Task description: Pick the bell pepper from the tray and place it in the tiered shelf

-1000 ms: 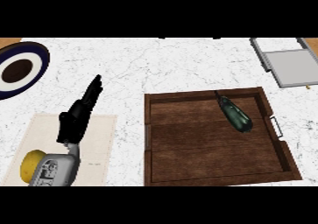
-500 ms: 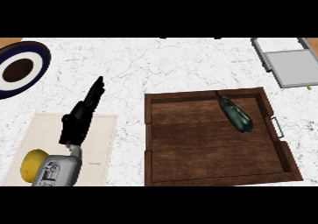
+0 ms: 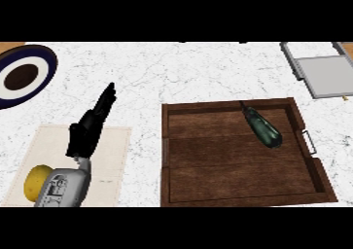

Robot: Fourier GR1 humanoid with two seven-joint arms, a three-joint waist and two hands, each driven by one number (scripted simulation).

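White marble counter [image 3: 186,73] fills the head view, with a strip of wood showing at the far corners. On its right half sits a dark wooden tray [image 3: 240,192] with a metal handle on its right wall. Inside the tray, toward the far right part, lies the pepper [image 3: 263,128], dark green, long and narrow, set at a slant with its stem end pointing away; nothing touches it. Beyond the tray, at the far right corner of the counter, stands the grey shelf [image 3: 328,75], well apart from the pepper. At the far left lies a plate [image 3: 22,76] with a dark blue rim, a white ring and a brown centre. Near the lower left, a pale cloth mat [image 3: 111,165] lies on the counter. Above it the left robot hand [image 3: 93,124] shows on its grey forearm, fingers straight and together, pointing away, holding nothing. A yellow round thing [image 3: 37,182] shows beside the forearm.
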